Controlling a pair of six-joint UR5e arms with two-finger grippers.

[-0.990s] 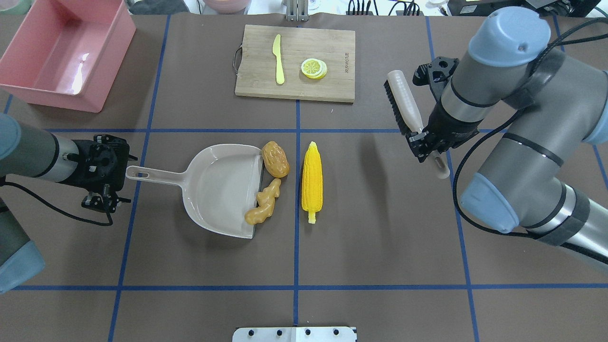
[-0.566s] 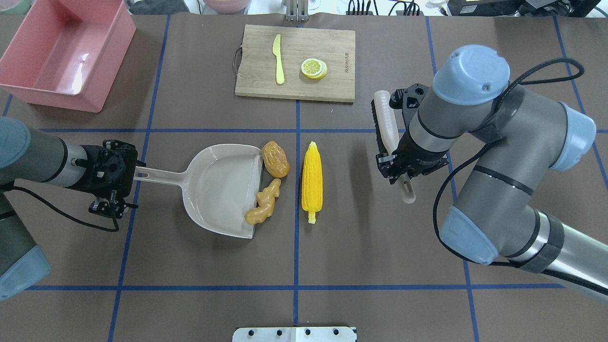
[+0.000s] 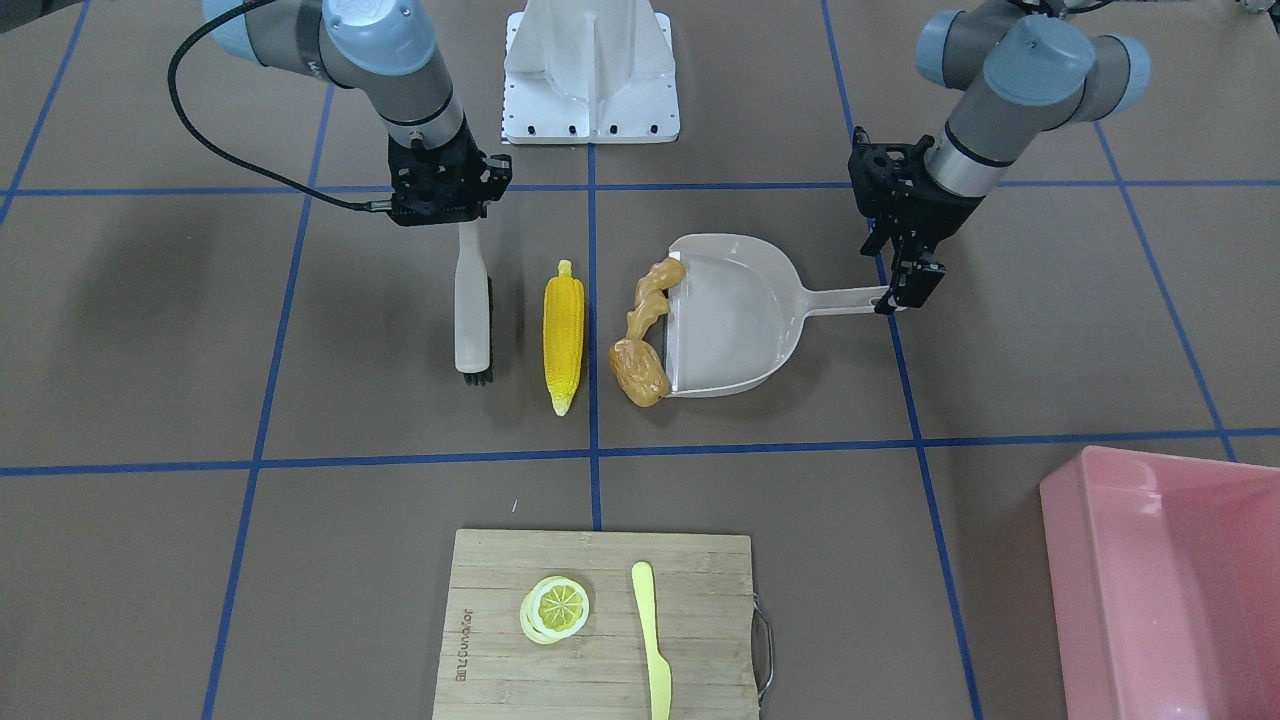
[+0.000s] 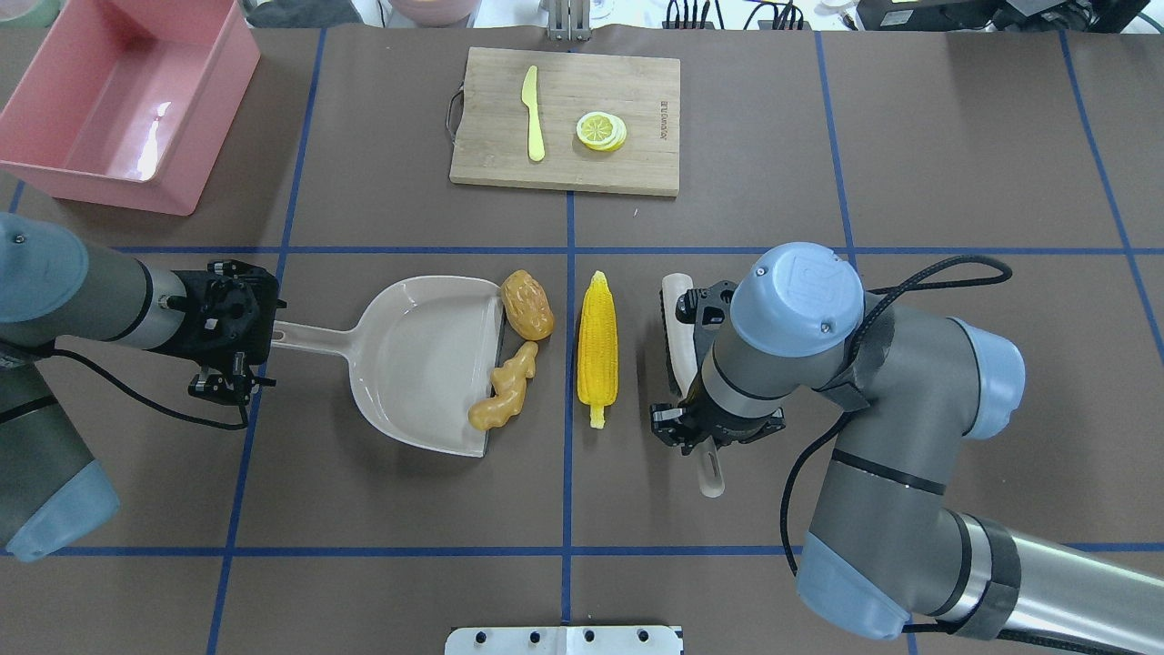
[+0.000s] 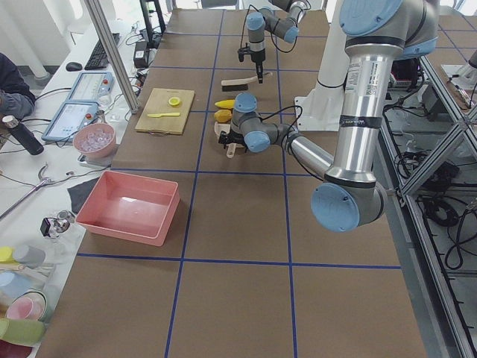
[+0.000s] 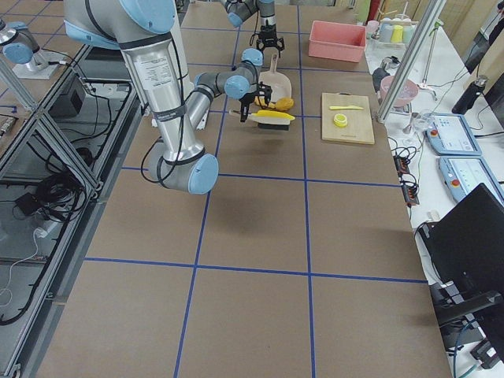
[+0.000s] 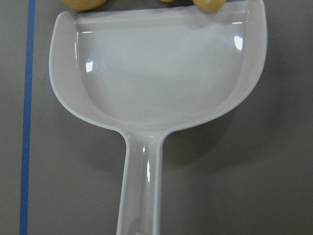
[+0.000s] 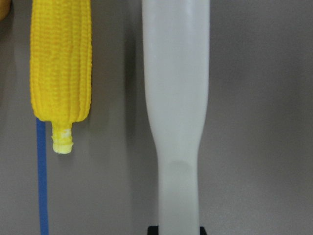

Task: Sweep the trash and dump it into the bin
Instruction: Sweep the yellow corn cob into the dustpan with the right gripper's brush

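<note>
The yellow corn cob [image 4: 597, 338] lies on the table just right of the blue centre line. The tan ginger root [image 4: 505, 391] and the brown potato-like lump [image 4: 527, 305] rest at the mouth of the beige dustpan [image 4: 418, 364]. My right gripper [image 4: 700, 437] is shut on the handle of a white brush [image 4: 675, 318], which stands bristles down right beside the corn; the right wrist view shows the corn [image 8: 61, 63] next to the brush [image 8: 176, 98]. My left gripper [image 4: 259, 335] is open above the end of the dustpan's handle. The pink bin [image 4: 118, 194] stands at the far left corner.
A wooden cutting board [image 4: 637, 164] at the back centre carries a pale yellow knife [image 4: 532, 114] and lemon slices [image 4: 601, 130]. Blue tape lines mark the brown table cover. A white mounting plate [image 4: 564, 640] sits at the near edge.
My right arm has swung the brush left and toward the robot, down beside the corn. My left gripper has barely moved above the end of the dustpan's handle.
</note>
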